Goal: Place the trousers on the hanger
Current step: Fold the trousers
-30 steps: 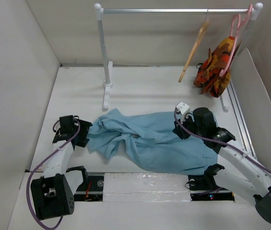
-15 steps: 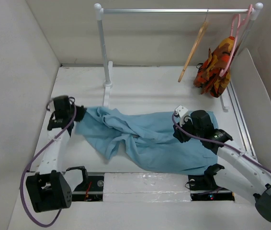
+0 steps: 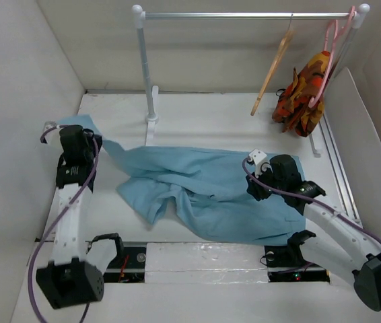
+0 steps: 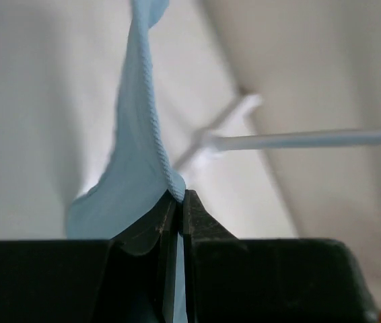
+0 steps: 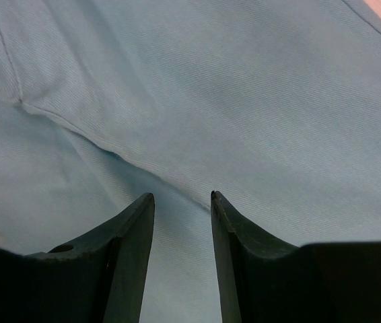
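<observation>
The light blue trousers (image 3: 204,192) lie spread across the middle of the table. One end is lifted at the far left. My left gripper (image 3: 83,132) is shut on that raised end, and in the left wrist view the cloth (image 4: 136,148) comes up out of the pinched jaws (image 4: 180,196). My right gripper (image 3: 258,187) hovers low over the trousers' right part, open. In the right wrist view its fingers (image 5: 182,196) stand apart above a seam (image 5: 211,101), holding nothing. The tan wooden hanger (image 3: 273,70) hangs on the rail at the back right, apart from both grippers.
A white clothes rack (image 3: 148,81) stands at the back, its rail (image 3: 244,15) running to the right. A pink hanger (image 3: 330,60) on the rail carries an orange-red patterned garment (image 3: 303,94). White walls close in the table on the left, back and right.
My left gripper shut on the trousers' left end and drew it left and towards the back, stretching out the bunched cloth. The right gripper opened a little wider and barely moved.
</observation>
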Controlling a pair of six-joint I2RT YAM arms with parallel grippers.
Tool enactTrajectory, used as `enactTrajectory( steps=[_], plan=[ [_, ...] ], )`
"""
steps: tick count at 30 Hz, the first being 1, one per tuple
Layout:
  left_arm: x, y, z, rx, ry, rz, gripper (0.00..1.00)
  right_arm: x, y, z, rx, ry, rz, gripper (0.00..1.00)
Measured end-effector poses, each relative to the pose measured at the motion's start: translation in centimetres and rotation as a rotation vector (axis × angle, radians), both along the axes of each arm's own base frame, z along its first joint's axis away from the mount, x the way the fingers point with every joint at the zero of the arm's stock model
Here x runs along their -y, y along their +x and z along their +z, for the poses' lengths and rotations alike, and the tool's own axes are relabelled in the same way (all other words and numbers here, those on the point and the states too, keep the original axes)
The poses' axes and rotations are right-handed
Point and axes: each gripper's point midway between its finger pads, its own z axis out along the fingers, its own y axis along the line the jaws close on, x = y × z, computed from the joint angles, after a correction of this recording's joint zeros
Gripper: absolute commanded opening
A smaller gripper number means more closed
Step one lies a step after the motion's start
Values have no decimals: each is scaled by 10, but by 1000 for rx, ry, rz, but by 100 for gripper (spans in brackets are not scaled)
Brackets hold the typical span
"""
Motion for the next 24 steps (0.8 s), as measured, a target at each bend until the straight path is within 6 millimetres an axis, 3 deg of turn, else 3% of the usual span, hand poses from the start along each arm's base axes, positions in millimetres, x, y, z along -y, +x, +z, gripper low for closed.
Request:
enactTrajectory(
  steps=[1, 2, 3, 5, 6, 8, 10, 13, 15, 17, 19, 21, 24],
  plan=[
    [-6, 1, -24, -79, -3, 23, 0, 2, 1, 0, 2, -1, -5, 45],
    [-9, -1, -34, -120, 0, 35, 0, 4, 2, 0, 3, -1, -10, 45],
    [-14, 7, -68, -227, -10, 44, 0, 5, 3, 0, 4, -2, -12, 45],
    [-14, 1, -90, -321, -9, 46, 0, 8, 4, 2, 7, 0, -22, 45],
    [-15, -5, -90, -343, -5, 50, 0, 9, 4, 3, 12, 2, -26, 45],
    [-15, -14, -66, -335, 19, 59, 0, 9, 4, 8, 29, 9, -28, 45],
    [-14, -18, -14, -249, 55, 72, 0, 11, 6, 12, 45, 10, -39, 45],
    [-7, -29, 79, -34, 93, 71, 0, 17, 12, 18, 66, -2, -75, 49],
    [-6, -44, 118, 69, 107, 81, 0, 25, 19, 23, 76, -13, -131, 60],
    [-10, -57, 130, 104, 120, 108, 0, 37, 28, 25, 81, -28, -200, 68],
    [-15, -61, 128, 96, 136, 133, 0, 53, 40, 24, 73, -40, -285, 77],
    [-20, -50, 110, 29, 152, 146, 0, 74, 53, 17, 52, -40, -382, 82],
    [-29, -18, 72, -106, 169, 148, 0, 115, 73, -2, -4, -29, -547, 86]
  ],
)
